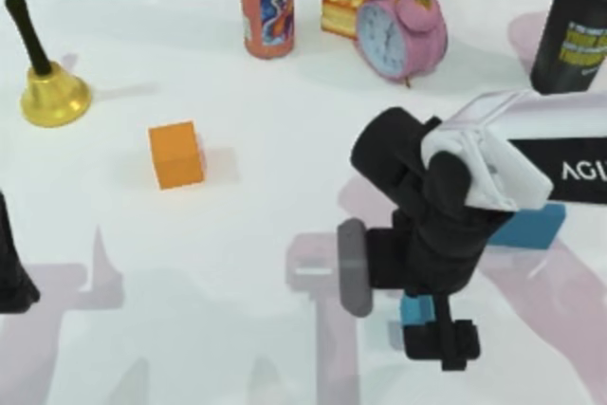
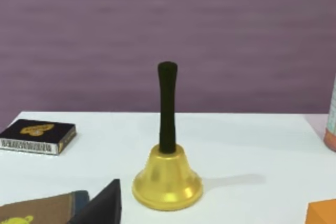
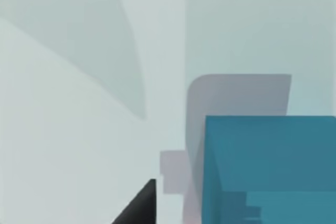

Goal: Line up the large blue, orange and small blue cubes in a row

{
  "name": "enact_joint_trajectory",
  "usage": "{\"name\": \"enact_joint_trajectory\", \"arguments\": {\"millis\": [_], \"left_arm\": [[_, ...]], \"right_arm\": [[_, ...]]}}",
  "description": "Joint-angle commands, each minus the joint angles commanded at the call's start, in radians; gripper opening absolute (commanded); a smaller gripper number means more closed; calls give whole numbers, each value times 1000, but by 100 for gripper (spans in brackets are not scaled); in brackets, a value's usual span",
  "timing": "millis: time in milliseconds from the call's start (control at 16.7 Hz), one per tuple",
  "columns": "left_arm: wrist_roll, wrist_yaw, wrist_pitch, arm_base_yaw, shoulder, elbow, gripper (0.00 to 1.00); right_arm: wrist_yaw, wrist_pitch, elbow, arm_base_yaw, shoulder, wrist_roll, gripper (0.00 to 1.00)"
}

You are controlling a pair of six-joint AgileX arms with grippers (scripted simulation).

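Where right claw point(image 1: 441, 329), small blue cube point(image 1: 414, 308)

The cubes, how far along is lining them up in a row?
Nothing looks lined up yet. The orange cube sits alone toward the table's left. The right gripper is down over the small blue cube near the front; whether it grips is unclear. The large blue cube lies mostly hidden behind that arm. The left arm is parked at the left edge. The whole row is left.

table point(image 1: 285, 348) white | on it: orange point(image 1: 175, 155), bell point(image 1: 52, 92), clock point(image 1: 398, 26), can point(image 1: 266, 2)
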Motion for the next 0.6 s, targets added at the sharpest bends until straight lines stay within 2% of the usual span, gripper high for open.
{"name": "enact_joint_trajectory", "arguments": {"millis": [600], "left_arm": [[0,0,0,0,0,0,100]], "right_arm": [[0,-17,14,1,-7,-3,100]]}}
